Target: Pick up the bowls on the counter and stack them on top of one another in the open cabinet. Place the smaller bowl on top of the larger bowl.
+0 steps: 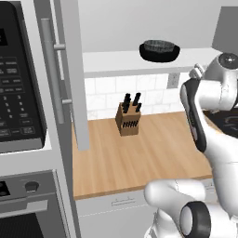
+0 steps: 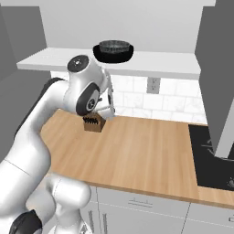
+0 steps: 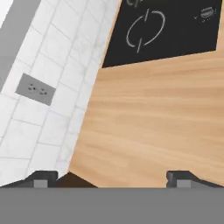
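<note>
Hand (image 3: 112, 177) wide, holding nothing, over counter (image 3: 157, 118) nr tiled wall edge; bowl (image 2: 113, 50) on cabinet (image 2: 155, 61) shelf.

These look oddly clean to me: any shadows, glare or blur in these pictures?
Left base view: flat even light, only a faint shadow beside the knife block. Right base view: the bowl is slightly soft-edged. Hand view: sharp wood grain on the counter, no glare.

Counter (image 2: 146, 151) surface open across middle and right; knife block (image 1: 128, 120) stands at back near wall. Cabinet shelf (image 1: 111, 60) free left of bowl (image 1: 159, 50); open door (image 1: 74, 69) flanks its left side.
</note>
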You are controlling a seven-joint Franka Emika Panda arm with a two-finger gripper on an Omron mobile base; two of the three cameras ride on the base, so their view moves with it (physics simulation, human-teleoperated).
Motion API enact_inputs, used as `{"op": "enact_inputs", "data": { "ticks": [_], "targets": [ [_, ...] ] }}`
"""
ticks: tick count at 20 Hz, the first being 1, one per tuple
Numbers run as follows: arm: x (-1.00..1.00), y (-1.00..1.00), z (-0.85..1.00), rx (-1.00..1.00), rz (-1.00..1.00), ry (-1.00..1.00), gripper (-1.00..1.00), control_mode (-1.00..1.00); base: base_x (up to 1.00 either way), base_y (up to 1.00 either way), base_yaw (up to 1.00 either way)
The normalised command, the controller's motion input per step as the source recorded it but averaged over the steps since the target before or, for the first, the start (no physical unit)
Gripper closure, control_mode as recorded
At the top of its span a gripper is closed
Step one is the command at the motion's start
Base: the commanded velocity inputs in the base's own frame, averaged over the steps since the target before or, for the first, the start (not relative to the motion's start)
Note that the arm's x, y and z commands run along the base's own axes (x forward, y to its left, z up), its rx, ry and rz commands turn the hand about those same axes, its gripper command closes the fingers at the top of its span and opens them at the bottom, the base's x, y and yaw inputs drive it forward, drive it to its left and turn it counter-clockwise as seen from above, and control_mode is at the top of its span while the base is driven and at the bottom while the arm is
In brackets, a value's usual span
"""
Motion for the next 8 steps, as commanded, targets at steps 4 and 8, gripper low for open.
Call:
{"op": "enact_inputs", "data": {
  "ticks": [4,8],
  "targets": [
    [-1.00,-0.64,-1.00,-0.09,0.00,-0.35,-1.00,-1.00,0.00,0.00,0.00],
    [-1.00,-0.62,0.16,0.16,0.00,-0.89,-1.00,-1.00,0.00,0.00,0.00]
  ]
}}
